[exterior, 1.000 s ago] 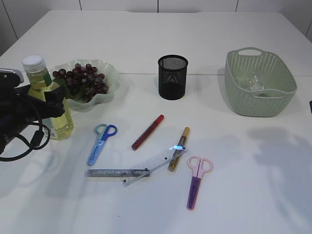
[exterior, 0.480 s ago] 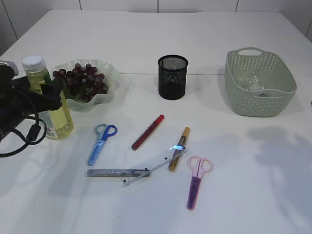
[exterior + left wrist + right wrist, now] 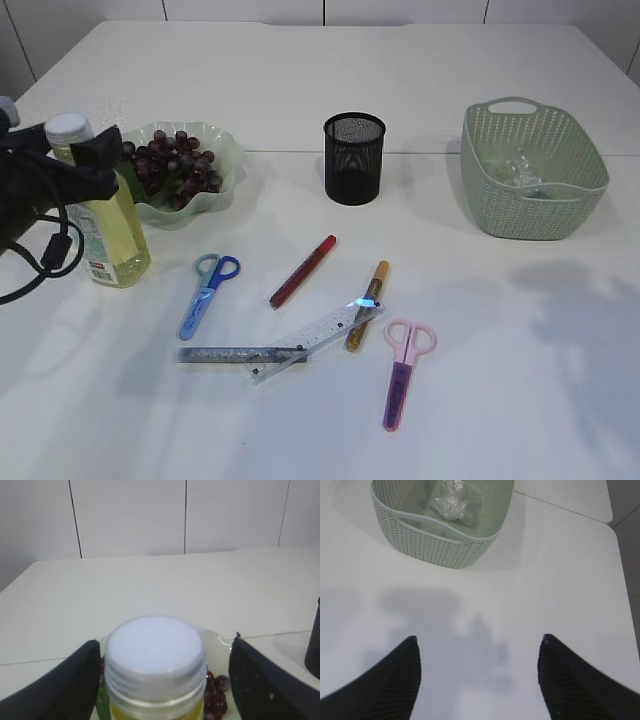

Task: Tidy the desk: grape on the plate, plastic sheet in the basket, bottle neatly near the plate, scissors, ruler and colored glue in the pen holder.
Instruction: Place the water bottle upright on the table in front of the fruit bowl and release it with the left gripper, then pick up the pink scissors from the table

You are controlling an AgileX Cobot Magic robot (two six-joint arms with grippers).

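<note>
A pale green woven basket (image 3: 440, 535) sat at the upper left of the frame, with a crumpled clear plastic sheet (image 3: 449, 500) inside it. Two dark fingertips (image 3: 385, 680) of the right gripper (image 3: 477, 680) stood wide apart along the bottom edge, over the bare white table (image 3: 560, 580).

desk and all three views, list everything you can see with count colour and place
bottle: 1, yellow, white cap, left, beside plate
plate: 1, pale green, back left
grapes: 1 bunch, dark red, on plate
pen holder: 1, black mesh, back centre
basket: 1, pale green, right
plastic sheet: 1, clear, in basket
scissors: 2, blue, pink, front
rulers: 2, front centre
glue sticks: 2, red, gold, centre
left end effector: open, astride bottle cap
right end effector: open, over bare table
</note>
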